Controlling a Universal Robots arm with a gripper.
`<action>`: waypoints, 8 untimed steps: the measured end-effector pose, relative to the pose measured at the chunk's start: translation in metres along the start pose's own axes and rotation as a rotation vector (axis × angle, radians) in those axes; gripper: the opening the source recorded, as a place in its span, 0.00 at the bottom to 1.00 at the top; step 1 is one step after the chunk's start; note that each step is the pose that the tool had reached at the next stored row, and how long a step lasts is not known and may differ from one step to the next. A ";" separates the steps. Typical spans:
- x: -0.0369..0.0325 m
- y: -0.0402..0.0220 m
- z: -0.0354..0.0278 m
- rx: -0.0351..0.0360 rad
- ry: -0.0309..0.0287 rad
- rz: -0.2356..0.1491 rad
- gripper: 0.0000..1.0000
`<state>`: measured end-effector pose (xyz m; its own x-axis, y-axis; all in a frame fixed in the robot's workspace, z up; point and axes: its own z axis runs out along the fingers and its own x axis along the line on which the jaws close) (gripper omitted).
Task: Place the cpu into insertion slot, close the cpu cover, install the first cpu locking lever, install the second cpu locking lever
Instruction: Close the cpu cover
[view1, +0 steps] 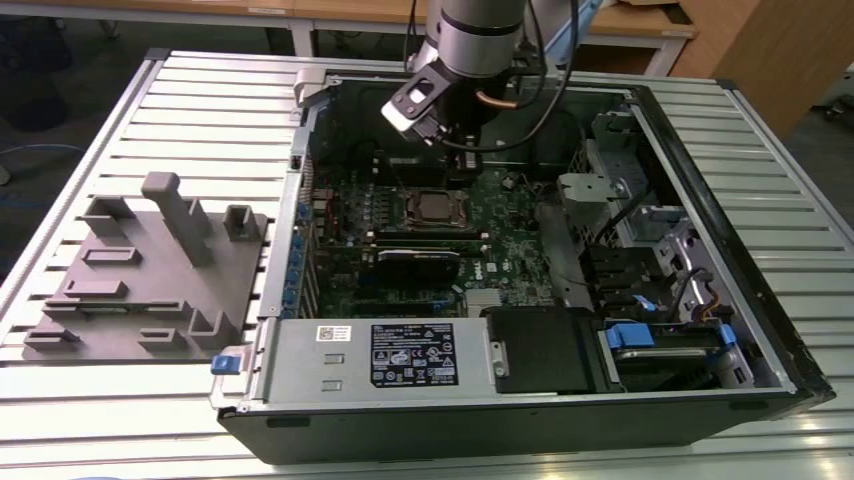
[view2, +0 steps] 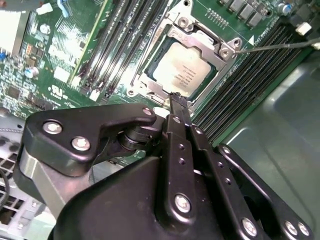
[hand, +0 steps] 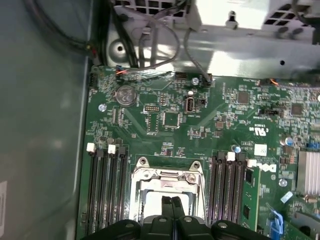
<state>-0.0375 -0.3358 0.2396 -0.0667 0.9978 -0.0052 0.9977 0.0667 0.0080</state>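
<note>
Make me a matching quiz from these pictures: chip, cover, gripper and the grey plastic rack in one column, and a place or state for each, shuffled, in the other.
Column one
1. chip
2. cover
3. gripper
4. grey plastic rack

Column two
A. on the table, to the exterior view's left of the computer case
B. fingers shut, tips at the chip's edge
C. silvery top up, seated on the green board
D. folded flat, framing the chip

Pairs: 1-C, 2-D, 3-B, 4-A
</note>
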 end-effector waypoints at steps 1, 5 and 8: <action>0.0000 0.0000 0.0000 -0.0001 0.0002 -0.013 0.10; 0.0000 0.0000 0.0000 -0.0003 0.0009 -0.057 0.10; 0.0000 0.0000 0.0000 -0.0003 0.0009 -0.057 0.10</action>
<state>-0.0375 -0.3358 0.2396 -0.1236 0.9923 -0.0047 0.9923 0.1237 0.0080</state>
